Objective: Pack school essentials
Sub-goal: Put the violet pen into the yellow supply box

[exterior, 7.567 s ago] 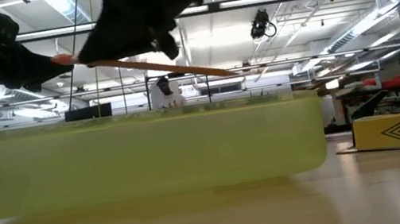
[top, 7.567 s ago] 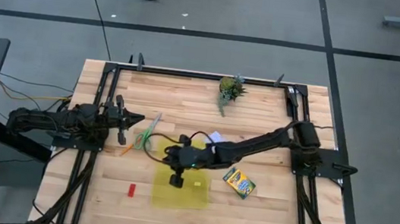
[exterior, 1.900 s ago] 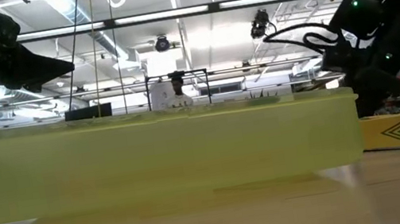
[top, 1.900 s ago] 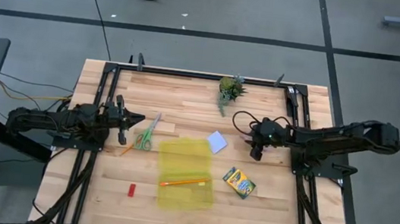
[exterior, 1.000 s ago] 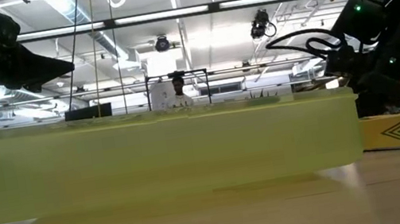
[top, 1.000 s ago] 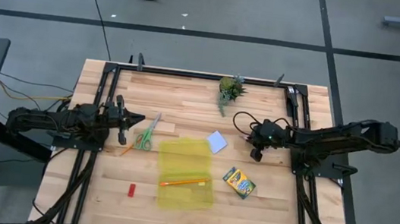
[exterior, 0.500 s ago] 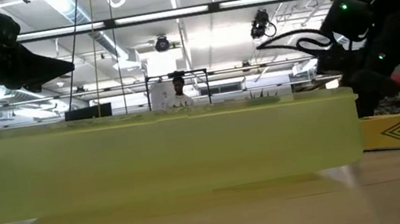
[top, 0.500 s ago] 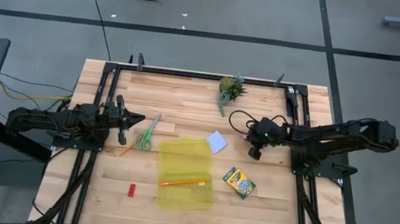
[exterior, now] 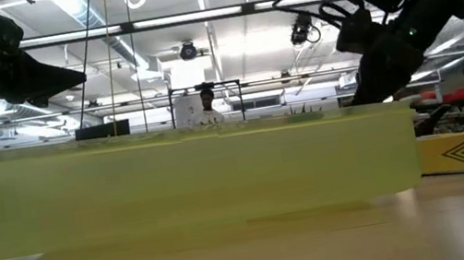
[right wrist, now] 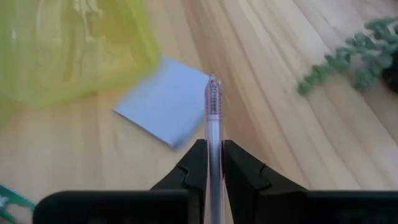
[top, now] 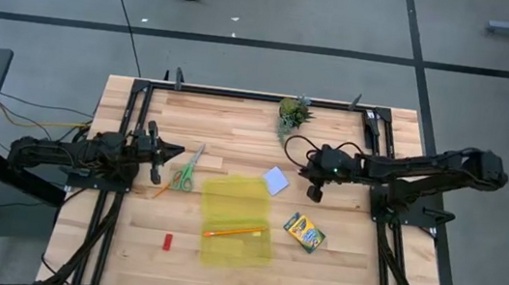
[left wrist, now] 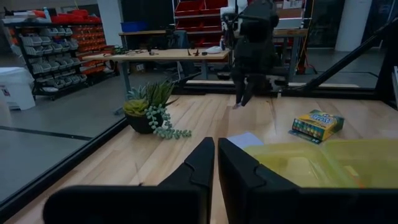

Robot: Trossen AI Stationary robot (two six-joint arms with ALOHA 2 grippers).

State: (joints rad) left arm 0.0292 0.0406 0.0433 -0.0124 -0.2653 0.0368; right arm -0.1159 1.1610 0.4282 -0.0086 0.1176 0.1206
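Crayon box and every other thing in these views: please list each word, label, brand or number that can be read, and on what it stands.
No text can be read in any view.
Crayon box: there is print on its face, too small and blurred to read, also in the left wrist view.
Pale blue note pad: blank.
Yellow case: no label shows.
Shelves and bins in the room behind: no readable sign.

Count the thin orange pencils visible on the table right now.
2. One thin orange pencil lies inside the translucent yellow rectangular case; the other pencil lies beside the green-handled scissors. Others may be hidden.
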